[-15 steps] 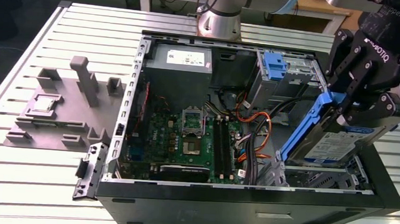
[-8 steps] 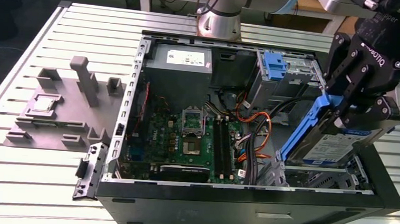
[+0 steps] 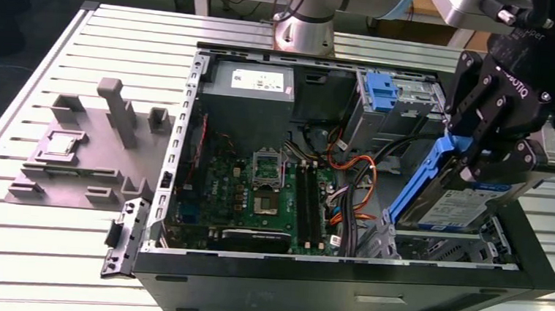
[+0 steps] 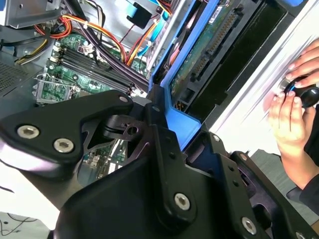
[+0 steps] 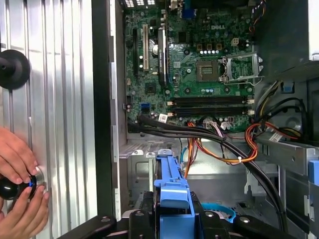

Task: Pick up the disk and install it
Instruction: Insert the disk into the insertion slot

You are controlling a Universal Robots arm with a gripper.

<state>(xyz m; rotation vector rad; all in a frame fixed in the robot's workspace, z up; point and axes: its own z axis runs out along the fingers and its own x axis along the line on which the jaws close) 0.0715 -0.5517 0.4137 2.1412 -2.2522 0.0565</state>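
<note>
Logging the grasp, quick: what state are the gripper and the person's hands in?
Gripper: shut on the disk, at the open case.
Person's hands: cupped around a small black knob.

Disk (image 3: 453, 204): flat silver drive w/ white-and-blue label, blue bracket (image 5: 172, 195) round its edges. Held off the case floor, tilted steeply, nearly on edge, label side facing out. In the exterior view it's at approx 3 o'clock of the open PC case (image 3: 347, 281), by the case wall. Gripper (image 3: 487, 166) is clamped on its upper end. Second wrist view: green circuit-board underside + connector showing.
</note>
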